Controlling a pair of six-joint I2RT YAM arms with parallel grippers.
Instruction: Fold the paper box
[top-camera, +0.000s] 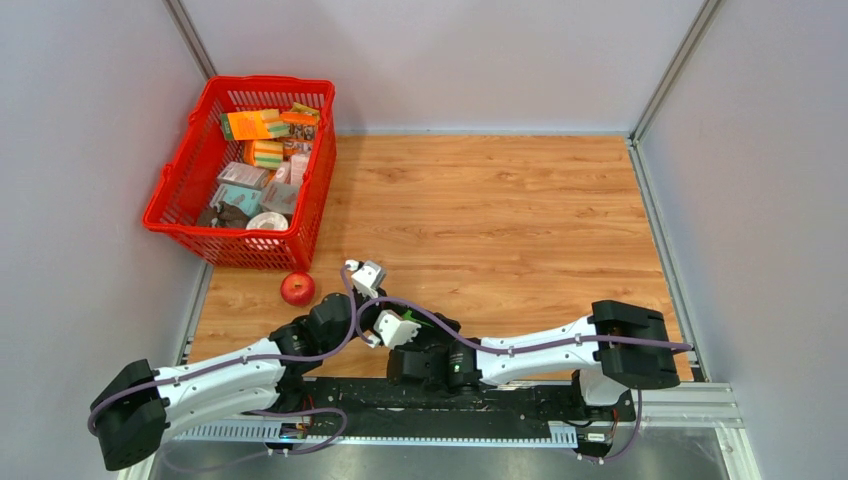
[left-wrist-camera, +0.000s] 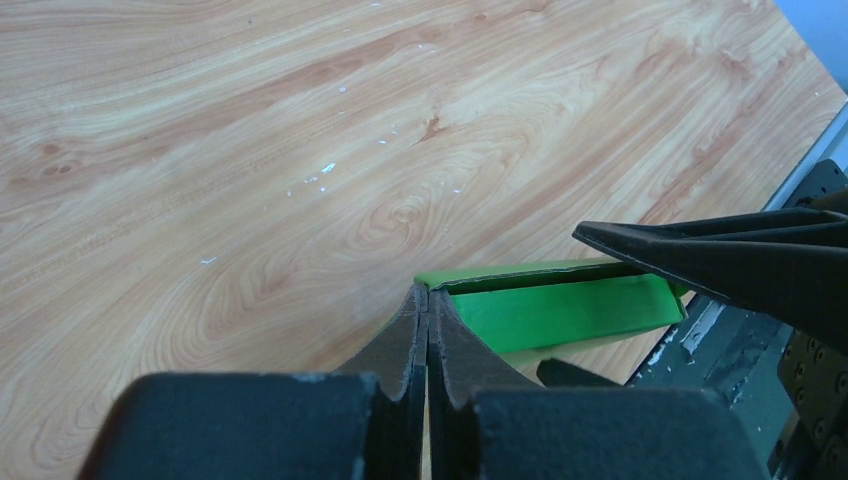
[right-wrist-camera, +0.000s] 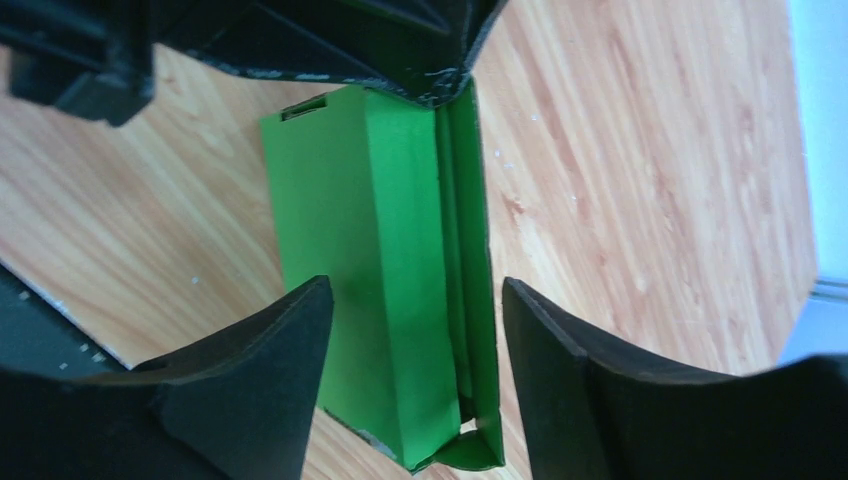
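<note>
hidden: top view shows only a small green bit of the paper box (right-wrist-camera: 375, 250); the two wrists meet over it. In the right wrist view its far end is covered by the left hand (left-wrist-camera: 428, 300).
box: bright green, partly formed, broad panel up, open fold along one long side. Held above the surface (top-camera: 500, 200) near the front edge, between both arms.
left hand: fingers pressed together, pinching the box edge at one end.
right hand (right-wrist-camera: 412, 300): fingers apart, straddling the other end; contact can't tell.
surface: light wood grain, few white specks.
room: pale grey walls on three sides. Red basket (top-camera: 250, 252) of small packages far left, red apple (top-camera: 297, 289) just in front of it.
</note>
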